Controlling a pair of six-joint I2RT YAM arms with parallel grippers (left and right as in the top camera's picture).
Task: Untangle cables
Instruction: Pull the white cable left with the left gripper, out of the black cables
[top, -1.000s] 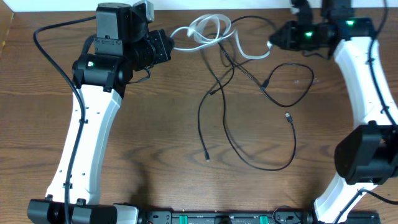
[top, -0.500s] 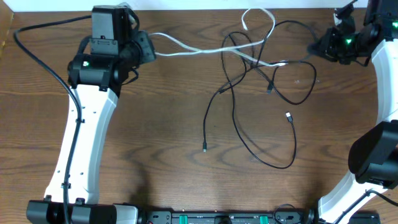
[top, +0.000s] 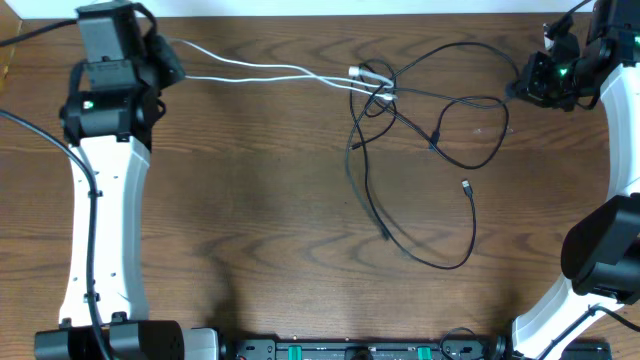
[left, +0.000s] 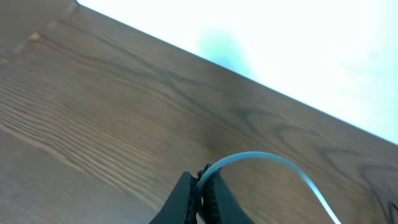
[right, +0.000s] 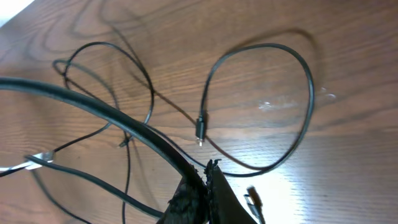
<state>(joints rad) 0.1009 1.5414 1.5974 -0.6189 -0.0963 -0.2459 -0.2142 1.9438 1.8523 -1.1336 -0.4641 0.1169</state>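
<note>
Tangle (top: 378, 90) sits on the table (top: 250, 200); my left gripper (left: 203, 186) is clamped on the taut white cable (top: 300, 72), my right gripper (right: 205, 177) clamped on a black cable (right: 112, 113).

So the left gripper (top: 172, 62) sits way up in the far left corner of the wooden table (top: 250, 220), and the white cable (top: 270, 72) runs from it as two strands, pretty much straight, to a messy knot (top: 383, 90) near the top middle. The black cables (top: 460, 44) are bunched up in that knot too, and one of them arcs over to the right gripper (top: 520, 85) by the right edge. Below the knot, loose black loops spill down the table, with a small plug (top: 466, 186) lying free among them.
</note>
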